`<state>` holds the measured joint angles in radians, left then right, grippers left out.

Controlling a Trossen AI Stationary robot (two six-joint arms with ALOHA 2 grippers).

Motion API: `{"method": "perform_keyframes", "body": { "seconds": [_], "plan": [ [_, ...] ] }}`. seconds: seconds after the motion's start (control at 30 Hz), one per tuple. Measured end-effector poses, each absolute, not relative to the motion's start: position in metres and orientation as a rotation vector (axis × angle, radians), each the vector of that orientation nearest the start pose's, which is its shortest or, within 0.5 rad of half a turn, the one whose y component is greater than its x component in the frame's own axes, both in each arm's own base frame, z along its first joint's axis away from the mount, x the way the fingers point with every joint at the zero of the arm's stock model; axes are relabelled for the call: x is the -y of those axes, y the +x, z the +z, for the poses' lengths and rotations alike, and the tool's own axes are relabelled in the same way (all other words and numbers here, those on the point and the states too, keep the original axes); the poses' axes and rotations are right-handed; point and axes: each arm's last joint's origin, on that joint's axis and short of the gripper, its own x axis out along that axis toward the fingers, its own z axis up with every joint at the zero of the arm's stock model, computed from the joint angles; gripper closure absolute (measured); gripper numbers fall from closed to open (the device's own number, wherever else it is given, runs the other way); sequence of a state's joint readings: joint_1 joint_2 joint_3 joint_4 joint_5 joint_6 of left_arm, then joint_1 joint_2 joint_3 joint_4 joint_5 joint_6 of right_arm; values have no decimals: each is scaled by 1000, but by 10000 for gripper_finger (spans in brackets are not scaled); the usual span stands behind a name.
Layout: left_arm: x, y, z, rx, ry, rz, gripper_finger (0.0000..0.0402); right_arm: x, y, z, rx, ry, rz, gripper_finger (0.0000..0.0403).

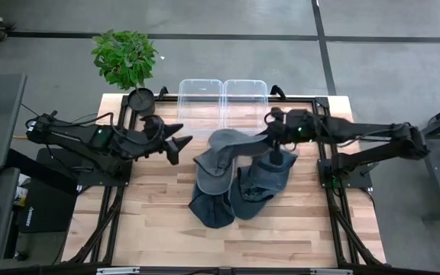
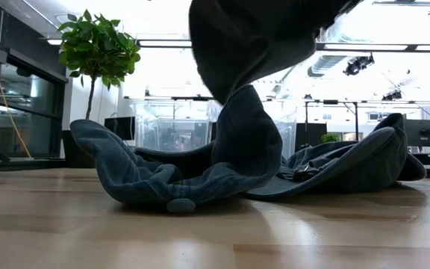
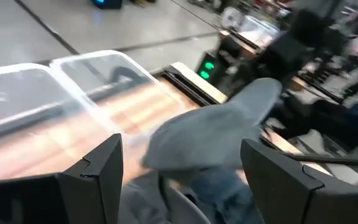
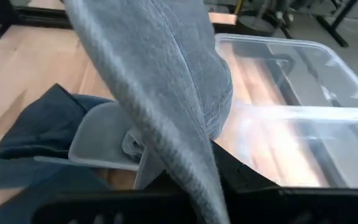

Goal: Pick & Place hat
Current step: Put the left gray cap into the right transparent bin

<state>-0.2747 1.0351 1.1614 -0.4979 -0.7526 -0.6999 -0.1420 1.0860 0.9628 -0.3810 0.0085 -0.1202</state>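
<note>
Grey hat [image 1: 228, 142] lifted off pile, hanging above tabletop [image 1: 151, 221] centre, just short of clear bins [image 1: 223, 98]. Right hand [image 1: 268, 137] clamped shut on its brim. Pick looks done; placing left, bins seemingly bare. Remaining hats [image 1: 239, 187] heaped below. Left hand [image 1: 176, 142] spread wide, empty, waiting beside. No readable writing or labels anywhere.

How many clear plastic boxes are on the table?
2. One clear box and a second clear box stand side by side at the table's far edge, behind the hats.
</note>
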Motion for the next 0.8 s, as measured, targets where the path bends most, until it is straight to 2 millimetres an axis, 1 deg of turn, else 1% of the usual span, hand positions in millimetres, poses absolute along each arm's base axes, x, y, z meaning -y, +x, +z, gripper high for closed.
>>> {"method": "perform_keyframes", "body": {
  "seconds": [0.27,0.37,0.43,0.5,0.57,0.8],
  "plan": [
    [32,198,386,-131,-439,692,147,63,209,388,-581,-105,-223,399],
    [31,197,385,-124,-420,736,147,79,204,408,-610,-98,-285,399],
    [25,197,384,-130,-414,763,147,91,203,418,-639,-104,-324,399],
    [17,198,382,-151,-418,778,147,105,205,423,-675,-107,-358,399],
    [6,200,382,-181,-412,776,147,119,210,423,-710,-104,-359,399],
    [-44,202,383,-269,-362,704,147,170,231,413,-881,-52,-349,399]
  ]
}}
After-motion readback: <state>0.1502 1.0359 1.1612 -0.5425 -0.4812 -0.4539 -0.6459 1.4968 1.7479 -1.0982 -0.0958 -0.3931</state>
